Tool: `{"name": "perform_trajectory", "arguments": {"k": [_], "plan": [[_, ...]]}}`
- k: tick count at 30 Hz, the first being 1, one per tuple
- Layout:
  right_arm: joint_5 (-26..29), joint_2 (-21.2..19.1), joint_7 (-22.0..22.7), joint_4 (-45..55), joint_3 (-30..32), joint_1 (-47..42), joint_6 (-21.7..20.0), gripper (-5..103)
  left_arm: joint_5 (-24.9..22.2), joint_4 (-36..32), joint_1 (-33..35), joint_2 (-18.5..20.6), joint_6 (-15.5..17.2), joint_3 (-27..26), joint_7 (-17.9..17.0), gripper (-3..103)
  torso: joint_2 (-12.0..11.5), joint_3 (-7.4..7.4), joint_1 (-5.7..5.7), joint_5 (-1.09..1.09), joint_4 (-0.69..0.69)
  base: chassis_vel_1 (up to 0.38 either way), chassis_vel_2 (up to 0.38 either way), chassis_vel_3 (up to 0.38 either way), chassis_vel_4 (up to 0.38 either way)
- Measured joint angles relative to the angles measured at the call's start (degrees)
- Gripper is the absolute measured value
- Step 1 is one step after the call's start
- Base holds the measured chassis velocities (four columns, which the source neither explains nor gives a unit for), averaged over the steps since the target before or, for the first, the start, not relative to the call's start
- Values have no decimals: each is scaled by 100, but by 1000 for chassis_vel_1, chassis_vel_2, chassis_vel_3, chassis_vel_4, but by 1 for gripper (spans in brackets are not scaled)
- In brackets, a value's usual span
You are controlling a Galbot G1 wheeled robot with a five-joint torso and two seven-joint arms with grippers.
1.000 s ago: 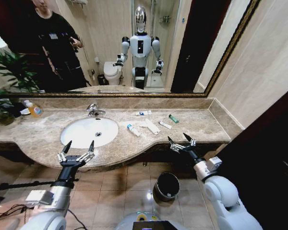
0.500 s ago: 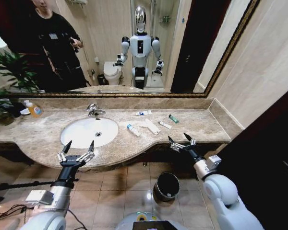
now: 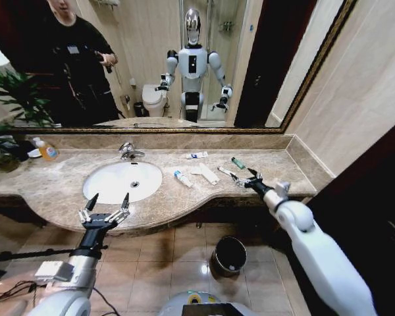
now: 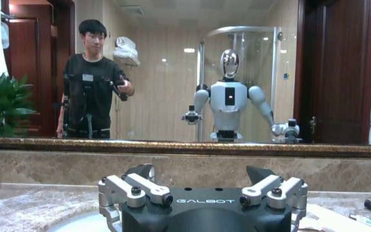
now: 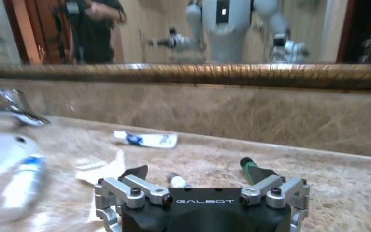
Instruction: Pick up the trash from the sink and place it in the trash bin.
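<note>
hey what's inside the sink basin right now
Inside the sink only the drain shows. The trash lies on the counter beside it. The left hand hides a little of the front rim.

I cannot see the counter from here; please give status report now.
Right hand open over the counter, beside the trash. Left hand open, parked before the sink. Trash bin on floor, path clear.

Warm indoor light, floor glare beside the trash bin (image 3: 228,255); right wrist view motion-blurred.

Cluttered counter (image 3: 276,168) around right hand (image 3: 245,178)
</note>
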Motion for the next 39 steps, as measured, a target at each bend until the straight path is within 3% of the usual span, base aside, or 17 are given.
{"name": "perform_trajectory", "arguments": {"k": [3, 8, 10, 13, 18, 29, 30, 32, 36, 38, 39], "plan": [[-101, 40, -280, -1125, -627, 1097, 64, 100, 0, 0, 0, 0, 0, 0, 1, 100, 0, 0, 1, -3, 2, 0, 0, 0, 0], [-223, 108, -650, -2036, -1040, 1872, 83, 100, 0, 0, 0, 1, 0, 0, 1, 100, -1, 1, 1, 4, 1, 0, 0, 0, 0], [-271, 130, -820, -2421, -1205, 2237, 71, 100, 0, 0, 0, 1, 0, 1, 1, 100, 0, 0, 1, -7, 0, 0, 0, 0, 0], [-340, 226, -993, -3058, -1443, 2757, 70, 100, 0, 0, 0, 0, 0, 1, 1, 100, -1, 0, 0, 2, 0, 0, 0, 0, 0], [-393, 335, -1145, -3589, -1493, 3061, -25, 100, 0, 0, 0, 0, 0, 0, 1, 100, -1, 0, 0, 0, 0, 0, 0, 0, 0], [-358, 255, -1247, -3696, -1412, 2933, -267, 101, 0, 0, 0, 0, 0, 0, 1, 100, 0, -1, -1, 0, -1, 0, 0, 0, 0], [-351, 227, -1253, -3735, -1393, 2909, -264, 93, 0, 0, 0, 0, 0, 0, 1, 100, 0, -1, -1, -1, 0, 0, 0, 0, 0], [-347, 218, -1253, -3744, -1385, 2897, -262, 93, 0, 0, 0, 0, 0, 0, 1, 100, 0, -1, -1, -1, 0, 0, 0, 0, 0], [-325, 179, -1254, -3769, -1364, 2834, -252, 80, 0, 0, 0, 0, 0, 1, 1, 100, 0, -1, -1, -1, -1, 0, 0, 0, 0], [-322, 174, -1254, -3772, -1352, 2777, -227, 70, 0, 0, 0, 0, 0, 0, 1, 100, 1, -1, -1, -1, -1, 0, 0, 0, 0], [-322, 174, -1254, -3772, -1352, 2777, -227, 70, 0, 0, 0, 0, 0, 0, 1, 100, 1, -1, -1, -1, -1, 0, 0, 0, 0]]}}
